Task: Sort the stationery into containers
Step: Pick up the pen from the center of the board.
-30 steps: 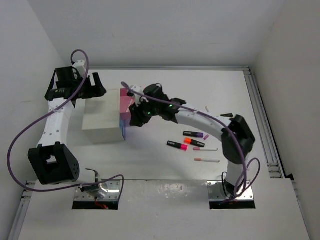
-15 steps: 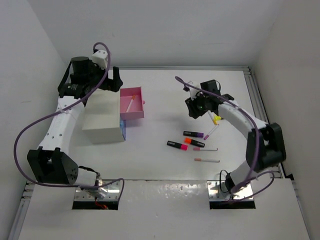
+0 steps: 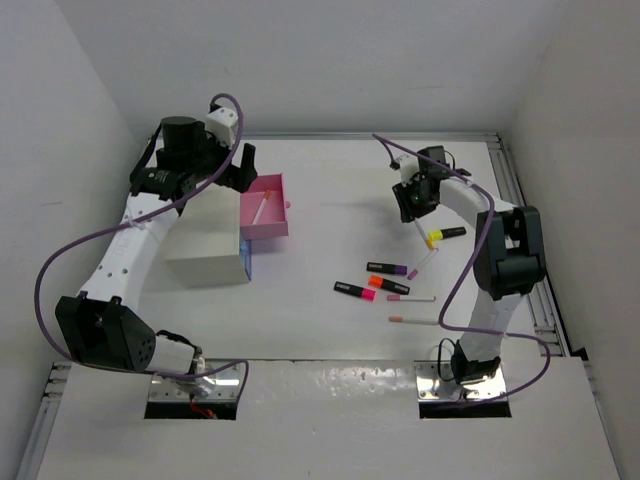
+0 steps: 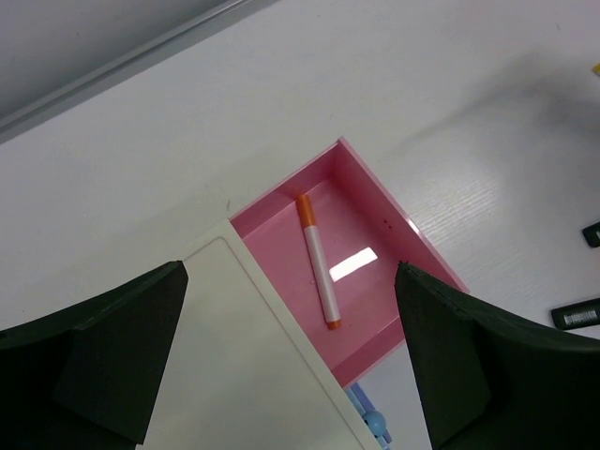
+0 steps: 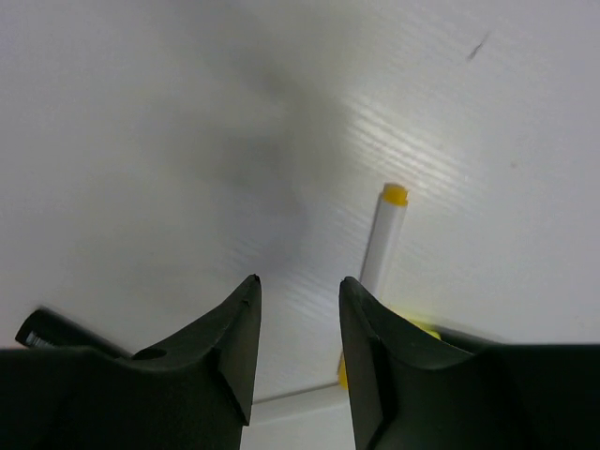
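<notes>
The pink drawer (image 3: 266, 212) stands pulled out of the white cabinet (image 3: 205, 250), with one orange-tipped white pen (image 4: 317, 272) lying inside it. My left gripper (image 3: 241, 167) hovers open just behind the drawer, nothing between its fingers (image 4: 103, 356). My right gripper (image 3: 409, 203) is open and empty at the far right, directly over the table beside a yellow-tipped white pen (image 5: 382, 239) and a yellow-capped highlighter (image 3: 446, 233). Purple (image 3: 388, 268), orange (image 3: 386, 283) and pink (image 3: 354, 291) highlighters and two more pens (image 3: 412, 320) lie mid-table.
A light blue drawer front (image 3: 247, 262) shows below the pink one, with a small round blue piece (image 4: 376, 427) beside it. A metal rail (image 3: 525, 240) runs along the table's right edge. White walls close in the back and both sides.
My right arm left the pink drawer and swung to the far right over the yellow-tipped pen. My left arm came round from behind the cabinet towards the drawer, its jaws widening.
</notes>
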You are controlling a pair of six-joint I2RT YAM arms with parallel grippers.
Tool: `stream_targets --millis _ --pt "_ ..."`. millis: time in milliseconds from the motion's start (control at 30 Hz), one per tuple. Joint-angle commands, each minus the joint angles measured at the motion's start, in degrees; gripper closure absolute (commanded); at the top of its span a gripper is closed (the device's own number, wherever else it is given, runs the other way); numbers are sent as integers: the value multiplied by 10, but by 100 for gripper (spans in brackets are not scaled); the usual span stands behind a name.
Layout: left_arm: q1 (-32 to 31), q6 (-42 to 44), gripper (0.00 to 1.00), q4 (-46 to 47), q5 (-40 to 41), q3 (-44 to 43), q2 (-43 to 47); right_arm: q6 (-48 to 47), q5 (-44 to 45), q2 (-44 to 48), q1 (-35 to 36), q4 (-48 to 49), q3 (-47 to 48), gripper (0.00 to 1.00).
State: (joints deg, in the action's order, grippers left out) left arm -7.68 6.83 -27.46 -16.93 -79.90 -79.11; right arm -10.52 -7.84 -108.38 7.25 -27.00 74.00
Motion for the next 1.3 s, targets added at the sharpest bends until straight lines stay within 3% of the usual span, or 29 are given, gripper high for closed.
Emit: stream_targets --millis 0,633,1000,1167,1267 --pt "-10 13 0 7 1 0 6 -6 17 -16 -3 17 29 62" --pt "-23 10 0 -12 -6 -22 -19 -45 24 -65 -44 -16 27 67" --pt "-27 5 0 -5 1 -11 -16 -68 -9 -91 -44 -49 26 84" --pt "-33 23 3 50 -51 59 16 -69 -31 -79 -28 -55 23 100" --pt "-48 50 4 71 -93 94 36 -44 -66 -54 -18 -72 34 100"
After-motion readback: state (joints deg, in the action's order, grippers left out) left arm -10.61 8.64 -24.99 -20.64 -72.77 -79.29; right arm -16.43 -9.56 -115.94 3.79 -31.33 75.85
